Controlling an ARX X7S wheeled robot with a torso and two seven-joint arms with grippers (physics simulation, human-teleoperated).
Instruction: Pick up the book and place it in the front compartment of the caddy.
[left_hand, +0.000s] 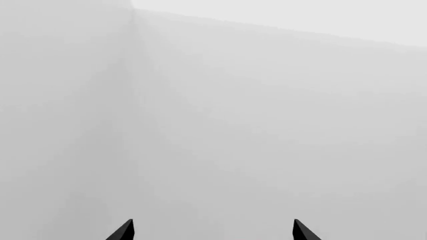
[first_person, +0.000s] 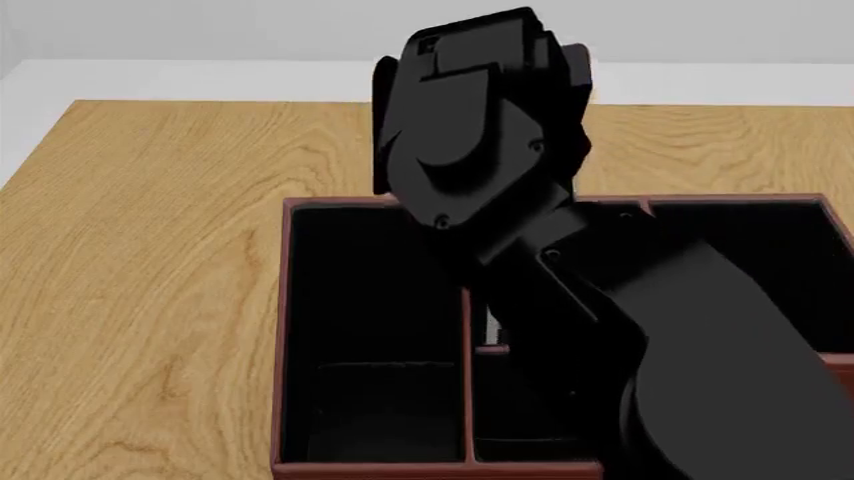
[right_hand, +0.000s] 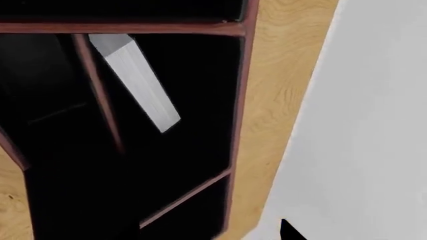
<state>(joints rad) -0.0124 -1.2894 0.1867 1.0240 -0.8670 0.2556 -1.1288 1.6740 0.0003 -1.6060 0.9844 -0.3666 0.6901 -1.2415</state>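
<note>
The bulky black right arm (first_person: 534, 230) fills the head view from about 12 o'clock down to 5 o'clock, nearest the camera, and it hides much of the large dark reddish-brown rectangular caddy (first_person: 283, 330) with its black interior — the middle sections and most of the right side are lost behind it. The right pincer itself is hidden there; in the right wrist view only one dark fingertip (right_hand: 288, 231) pokes in at the frame edge over the white floor, so whether it stands apart or together I cannot tell. It holds nothing visible.

The small thick black book (right_hand: 137, 80), known mainly by its pale grey-white page edge, leans tilted inside a caddy compartment, against a thin reddish partition; its black covers melt into the dark interior and are hard to make out. In the head view only a pale sliver shows at 6 o'clock beneath the arm.

The left pincer (left_hand: 213, 231) shows two dark tips set wide apart, touching nothing, facing plain grey-white walls.

The light wooden tabletop (first_person: 147, 250) carries the caddy.
</note>
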